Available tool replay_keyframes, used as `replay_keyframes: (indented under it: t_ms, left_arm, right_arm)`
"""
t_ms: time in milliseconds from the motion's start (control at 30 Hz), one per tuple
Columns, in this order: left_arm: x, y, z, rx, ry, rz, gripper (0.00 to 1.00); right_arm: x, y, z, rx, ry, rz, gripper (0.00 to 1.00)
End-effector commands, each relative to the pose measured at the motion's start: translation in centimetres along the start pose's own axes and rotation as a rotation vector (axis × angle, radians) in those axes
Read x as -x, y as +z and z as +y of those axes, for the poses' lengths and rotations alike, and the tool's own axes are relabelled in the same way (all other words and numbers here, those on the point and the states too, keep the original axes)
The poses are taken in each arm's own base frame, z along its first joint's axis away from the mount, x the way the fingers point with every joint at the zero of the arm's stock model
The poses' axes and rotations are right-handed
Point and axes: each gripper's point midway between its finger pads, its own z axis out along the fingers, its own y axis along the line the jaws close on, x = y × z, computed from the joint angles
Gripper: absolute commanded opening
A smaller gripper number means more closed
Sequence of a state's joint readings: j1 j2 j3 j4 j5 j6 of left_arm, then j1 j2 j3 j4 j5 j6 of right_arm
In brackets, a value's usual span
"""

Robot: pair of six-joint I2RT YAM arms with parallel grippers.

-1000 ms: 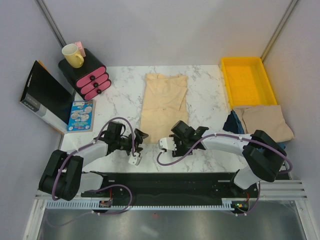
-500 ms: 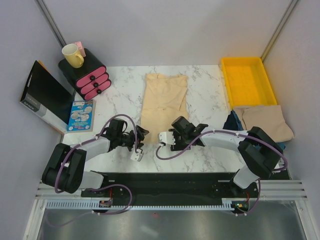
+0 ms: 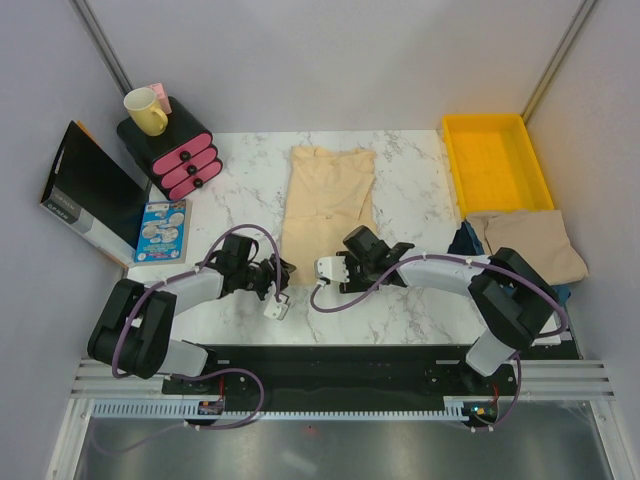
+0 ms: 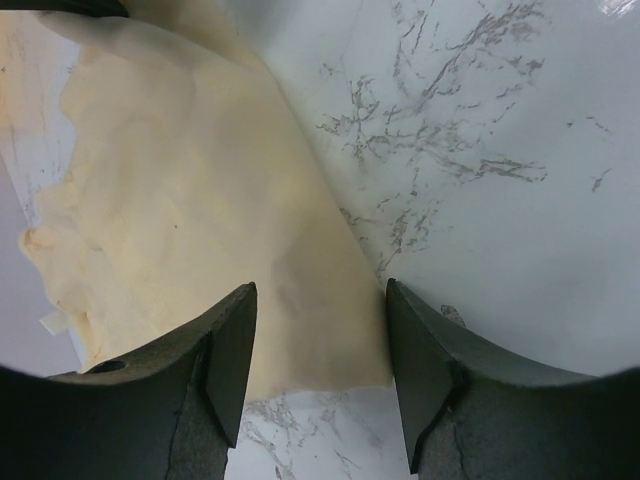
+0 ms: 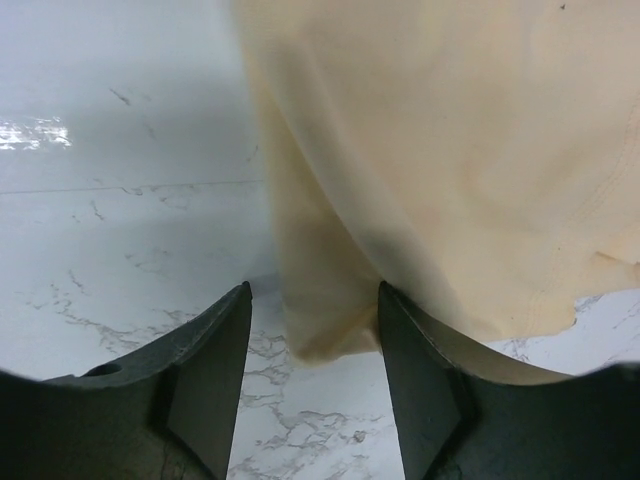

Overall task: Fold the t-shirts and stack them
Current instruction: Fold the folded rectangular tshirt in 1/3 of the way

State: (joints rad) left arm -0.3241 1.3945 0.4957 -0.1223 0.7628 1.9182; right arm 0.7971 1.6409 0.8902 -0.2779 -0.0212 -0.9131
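Jaws left and right spread apart, drawn in closer, straddling t-shirt near corners

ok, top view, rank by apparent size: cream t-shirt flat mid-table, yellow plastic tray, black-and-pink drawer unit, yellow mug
1. Cream t-shirt, laid flat mid-table.
2. Yellow plastic tray, only a little smaller.
3. Black-and-pink drawer unit.
4. Yellow mug, clearly smallest even though it sits atop the drawers, nearer the camera.

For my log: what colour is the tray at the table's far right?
Yellow tray, clearest in the top external view.
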Motion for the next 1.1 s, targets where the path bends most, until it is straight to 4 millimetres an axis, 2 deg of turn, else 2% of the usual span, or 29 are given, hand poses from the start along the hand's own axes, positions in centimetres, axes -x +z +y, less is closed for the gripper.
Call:
replay_keyframes:
  t_ms: [0,200,267,333,467,567,633,700,733,767,867,933,1067]
  left_arm:
    - [0.0,0.1,0.1,-0.017,-0.011,0.002,0.62]
    - [0.0,0.2,0.7,-0.015,-0.009,0.002,0.63]
    - [0.1,0.3,0.8,-0.015,-0.007,0.001,0.63]
    - [0.1,0.4,0.8,-0.017,-0.010,-0.004,0.63]
    - [0.4,0.6,0.6,-0.025,-0.009,-0.013,0.63]
    - [0.5,0.8,0.7,-0.027,-0.003,-0.016,0.63]
    - [0.5,0.8,0.9,-0.024,-0.003,-0.017,0.63]
    - [0.5,0.8,1.0,-0.023,-0.009,-0.012,0.63]
    - [0.6,0.8,1.0,-0.024,-0.008,-0.011,0.63]
    - [0.6,0.7,1.0,-0.023,-0.012,-0.009,0.63]
    - [0.6,0.7,0.6,-0.029,-0.017,-0.006,0.63]
    - [0.6,0.7,0.5,-0.030,-0.021,-0.008,0.63]
    - [0.6,0.8,0.6,-0.028,-0.023,-0.008,0.63]
  right_arm:
    - [-0.2,-1.9,0.5,0.033,-0.001,-0.001,0.63]
    - [3.4,-7.0,1.2,0.095,0.000,-0.170,0.69]
    - [3.8,-7.8,0.8,0.074,0.003,-0.187,0.70]
    - [3.6,-7.4,0.1,0.036,0.010,-0.172,0.70]
    - [2.5,-5.0,0.0,0.050,0.020,-0.112,0.70]
    - [2.5,-3.5,-0.7,0.037,0.049,-0.105,0.68]
    - [3.0,-3.1,-2.8,-0.038,0.074,-0.118,0.63]
    - [3.8,-3.5,-5.2,-0.109,0.090,-0.151,0.53]
    - [3.8,-3.7,-5.9,-0.120,0.102,-0.155,0.44]
    - [4.1,-3.8,-6.3,-0.121,0.109,-0.166,0.42]
    - [5.0,-4.7,-6.7,-0.095,0.099,-0.185,0.43]
    - [5.3,-5.2,-6.7,-0.074,0.093,-0.188,0.49]
    - [5.4,-5.8,-7.6,-0.101,0.085,-0.190,0.48]
